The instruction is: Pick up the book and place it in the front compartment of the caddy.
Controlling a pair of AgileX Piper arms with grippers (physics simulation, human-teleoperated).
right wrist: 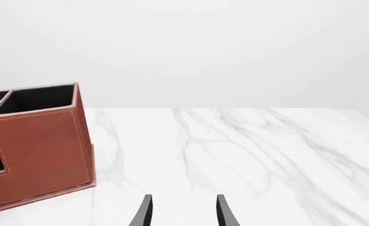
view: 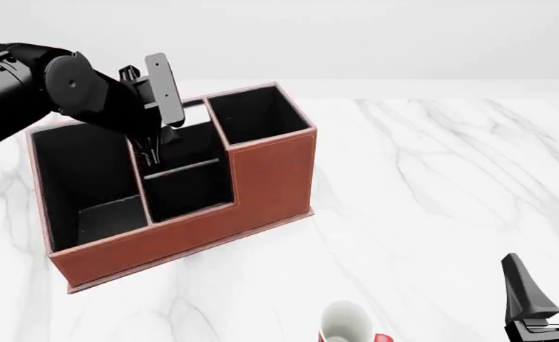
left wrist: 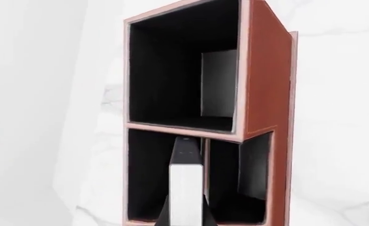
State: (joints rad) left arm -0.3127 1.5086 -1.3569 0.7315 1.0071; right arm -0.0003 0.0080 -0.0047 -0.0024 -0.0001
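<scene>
Left hand (view: 150, 158) clamped on book (left wrist: 186, 193), upright inside caddy (view: 260, 182) middle compartment. Right hand (right wrist: 181, 212) apart, above surface (view: 432, 185). Mug (view: 348, 324) near.

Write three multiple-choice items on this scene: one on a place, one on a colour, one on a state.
1. Where is the left gripper?
A. over the reddish-brown leather-look caddy
B. beside the mug
C. off the table

2. What colour is the caddy's lining?
A. white
B. black
C. red

3. How do the right gripper's fingers stand?
A. shut on the mug
B. shut, empty
C. open, empty

Answers:
1 A, the front view shows it reaching down over a middle compartment, gripping the small thin black book with the white page edge.
2 B, every compartment is dark inside.
3 C, the right wrist view shows bare marble table between them.
</scene>
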